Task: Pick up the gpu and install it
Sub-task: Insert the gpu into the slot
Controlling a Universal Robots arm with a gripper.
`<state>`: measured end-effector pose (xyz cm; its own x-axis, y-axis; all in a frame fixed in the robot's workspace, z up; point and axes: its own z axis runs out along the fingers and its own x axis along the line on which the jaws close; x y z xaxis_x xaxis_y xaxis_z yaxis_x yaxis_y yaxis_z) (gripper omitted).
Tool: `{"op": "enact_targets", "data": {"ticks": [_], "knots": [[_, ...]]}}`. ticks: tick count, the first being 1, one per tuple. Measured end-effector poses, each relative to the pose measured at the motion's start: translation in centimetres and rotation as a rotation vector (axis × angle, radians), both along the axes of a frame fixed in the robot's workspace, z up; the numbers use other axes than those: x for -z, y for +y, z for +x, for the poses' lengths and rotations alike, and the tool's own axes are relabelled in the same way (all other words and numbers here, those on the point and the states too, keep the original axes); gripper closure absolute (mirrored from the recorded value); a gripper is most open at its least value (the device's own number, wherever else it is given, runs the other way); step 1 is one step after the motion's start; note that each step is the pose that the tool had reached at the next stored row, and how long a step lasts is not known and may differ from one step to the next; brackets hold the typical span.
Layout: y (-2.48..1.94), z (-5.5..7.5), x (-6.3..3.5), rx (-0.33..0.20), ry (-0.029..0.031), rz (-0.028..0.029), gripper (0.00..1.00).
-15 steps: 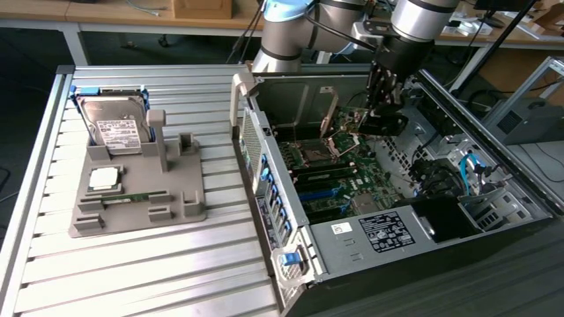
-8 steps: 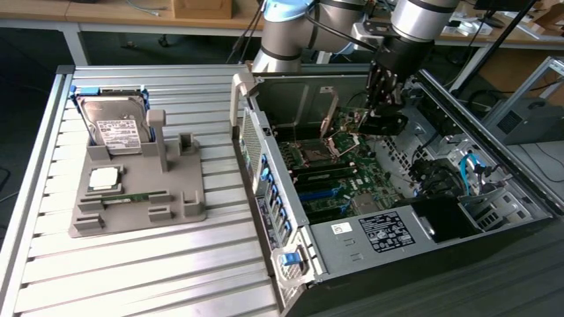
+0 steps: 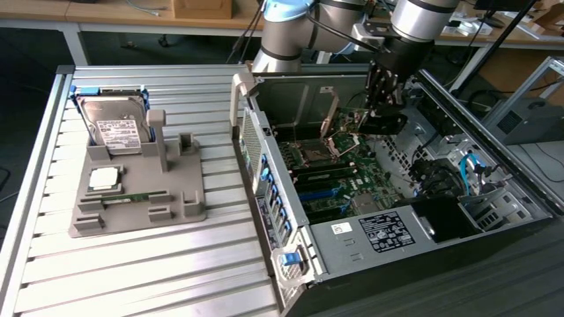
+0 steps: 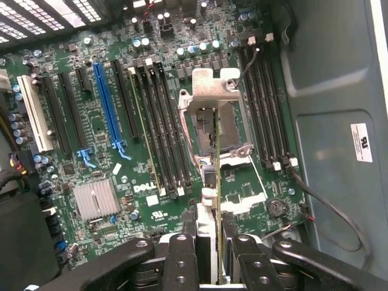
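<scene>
At the exterior view's left we recorded a slatted table (image 3: 132, 277) bearing a grey holder (image 3: 185, 211), its moulded posts and notches evidently shaped to keep each part in a known pose for grasping. In it stood a hard drive (image 3: 119, 129), propped upright with its label facing out. Nearer the camera a memory stick (image 3: 132, 196) lay flat in a groove. Just beside the holder, toward the middle, we listed an open computer case (image 3: 352, 254), laid on its side with the panel off so that the motherboard (image 3: 339, 175) faced upward and could be reached from above. Inside the case, over the far part of the board, we found the gpu (image 3: 342, 122), carried on edge rather than flat. We judged this pose to suit a card that seats edge-first into a slot. To its right the gripper (image 3: 381, 120) hung from the arm (image 3: 414, 23), reaching down into the case. In the wrist view its fingers (image 4: 182, 260) were closed on the gpu, one on each face. The thin card ran out between them above the processor socket (image 4: 212, 115), and the long blue slot (image 4: 106, 103) stood vacant off to one side. The card seemed to hang clear of the board, though the angle left us unsure.
</scene>
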<state>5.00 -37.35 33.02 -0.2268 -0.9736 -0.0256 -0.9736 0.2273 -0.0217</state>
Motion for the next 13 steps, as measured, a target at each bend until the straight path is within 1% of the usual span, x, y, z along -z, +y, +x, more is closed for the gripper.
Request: {"op": "enact_targets", "data": {"ticks": [13], "knots": [[0.00, 0.00, 0.00, -0.084, 0.0000, -0.0009, 0.73]]}}
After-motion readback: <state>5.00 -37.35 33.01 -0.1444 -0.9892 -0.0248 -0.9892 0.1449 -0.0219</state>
